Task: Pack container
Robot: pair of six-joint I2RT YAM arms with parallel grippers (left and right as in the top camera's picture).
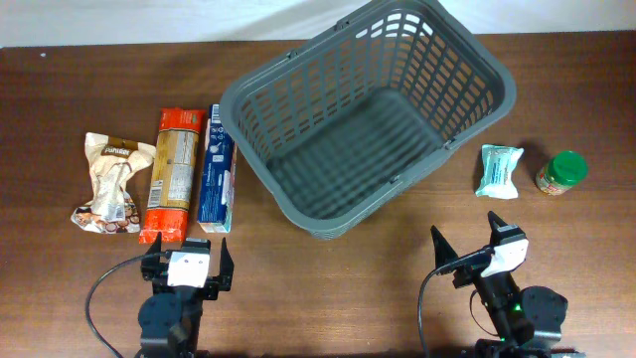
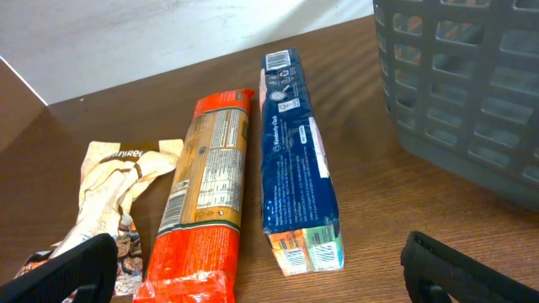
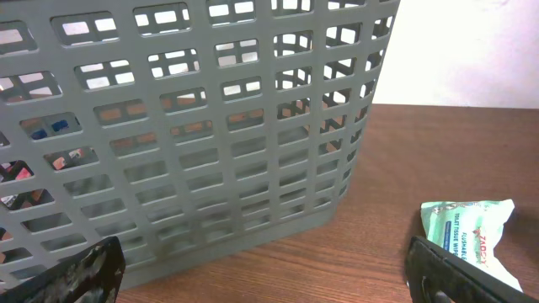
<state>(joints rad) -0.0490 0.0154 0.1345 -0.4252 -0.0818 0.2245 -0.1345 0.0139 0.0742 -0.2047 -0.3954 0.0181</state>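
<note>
Dark grey plastic with slotted lattice sides and a thick rim, the basket (image 1: 447, 70) sat at an angle on the far middle of the brown wooden table (image 1: 328, 288), its long axis running from near left to far right. All the groceries lay outside it. To its left three packs were lined up side by side: a crumpled beige snack bag (image 1: 111, 184) farthest out, then a long orange-red pasta packet (image 1: 171, 174), then a narrow blue box (image 1: 217, 169) lying flat just beside the basket's left corner, though the frames did not show whether it touched it. To the basket's right lay a pale green tissue pack (image 1: 499, 170), and just beside that stood a jar (image 1: 562, 173) with a green lid. The left gripper (image 1: 189, 256) hung low at the near edge, just short of the pasta packet and the blue box, its jaws spread wide and holding nothing; its wrist view showed both dark fingers (image 2: 76, 269) at the bottom corners with the packs between them. The right gripper (image 1: 466, 236) hung near the basket's near right side, jaws likewise apart and unladen, facing the lattice wall with the tissue pack by its right finger.
</note>
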